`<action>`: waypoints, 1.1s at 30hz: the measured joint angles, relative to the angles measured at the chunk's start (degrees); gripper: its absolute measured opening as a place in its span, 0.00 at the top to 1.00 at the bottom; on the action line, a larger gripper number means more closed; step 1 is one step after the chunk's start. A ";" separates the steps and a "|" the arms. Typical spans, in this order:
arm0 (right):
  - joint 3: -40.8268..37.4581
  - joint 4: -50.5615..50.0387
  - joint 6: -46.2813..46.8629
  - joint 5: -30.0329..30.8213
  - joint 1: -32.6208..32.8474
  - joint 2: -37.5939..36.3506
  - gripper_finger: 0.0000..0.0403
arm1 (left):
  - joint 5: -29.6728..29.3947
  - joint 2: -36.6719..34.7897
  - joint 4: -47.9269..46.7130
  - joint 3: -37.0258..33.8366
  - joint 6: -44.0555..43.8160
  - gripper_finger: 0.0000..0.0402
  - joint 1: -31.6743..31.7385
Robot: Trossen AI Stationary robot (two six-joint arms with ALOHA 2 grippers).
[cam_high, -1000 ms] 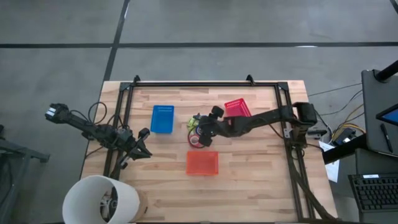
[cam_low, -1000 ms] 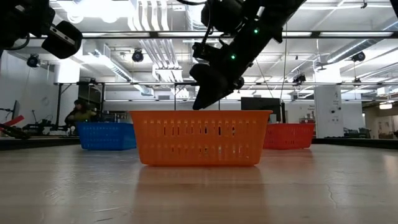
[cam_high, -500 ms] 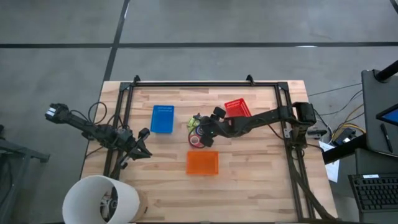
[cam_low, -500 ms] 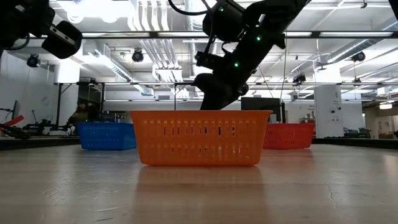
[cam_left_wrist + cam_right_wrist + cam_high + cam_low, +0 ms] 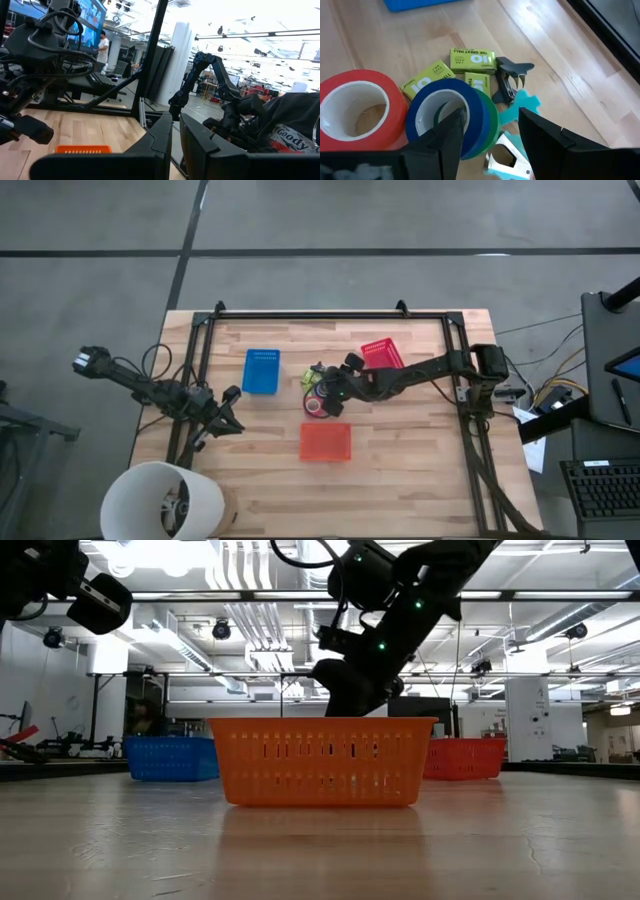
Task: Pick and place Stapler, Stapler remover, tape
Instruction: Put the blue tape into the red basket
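Observation:
In the right wrist view a blue tape roll [image 5: 445,117] lies stacked on a green roll [image 5: 491,120], beside a red roll [image 5: 355,107], all on the table. Around them lie yellow-green staple boxes [image 5: 472,57], a black staple remover [image 5: 512,75] and teal removers [image 5: 517,107]. My right gripper [image 5: 492,117] is open and low over this pile [image 5: 315,388]. One finger [image 5: 450,132] stands over the blue roll's open centre, the other [image 5: 545,142] outside its wall. My left gripper [image 5: 228,412] waits shut near the table's left edge. My right gripper comes at the blue roll's wall [image 5: 475,107] from above, slanting down, with one finger over the hole and one outside. I cannot tell whether either finger touches the roll, which lies flat on the green roll.
An orange bin [image 5: 326,442] stands just near-side of the pile and hides it in the low view [image 5: 322,760]. A blue bin [image 5: 261,370] is to the pile's left, a red bin [image 5: 381,354] behind the right arm. A white round object [image 5: 160,502] sits at the near left corner.
My right gripper has come down toward the pile of tape rolls and tipped from a slant to a steeper, more downward pointing; over the last half second it has hardly moved. Its fingers stay apart. The rolls and bins have stayed where they were.

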 joint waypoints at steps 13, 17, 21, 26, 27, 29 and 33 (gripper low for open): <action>-4.23 7.98 0.61 0.13 0.37 0.00 0.55 | 0.00 -0.02 -0.02 0.00 -0.01 0.90 0.00; -4.24 8.12 0.59 0.13 0.36 0.00 0.57 | 0.00 0.00 -0.02 0.02 0.00 0.90 0.00; -4.26 8.14 0.54 0.17 0.37 0.00 0.60 | -0.01 -0.01 -0.02 0.01 -0.02 0.90 0.00; -4.52 7.11 1.64 0.15 -0.06 0.17 0.65 | -0.01 0.00 -0.02 0.02 0.00 0.90 0.00; -4.62 7.09 1.76 0.13 -0.20 0.42 0.66 | -0.02 -0.02 -0.02 0.02 0.00 0.90 0.00; -4.68 7.09 1.81 0.00 -0.30 1.20 0.68 | -0.02 -0.01 -0.01 0.00 -0.02 0.90 0.00; -3.86 7.30 2.05 0.06 -0.22 3.04 0.73 | 0.00 0.00 0.00 0.02 0.00 0.90 0.02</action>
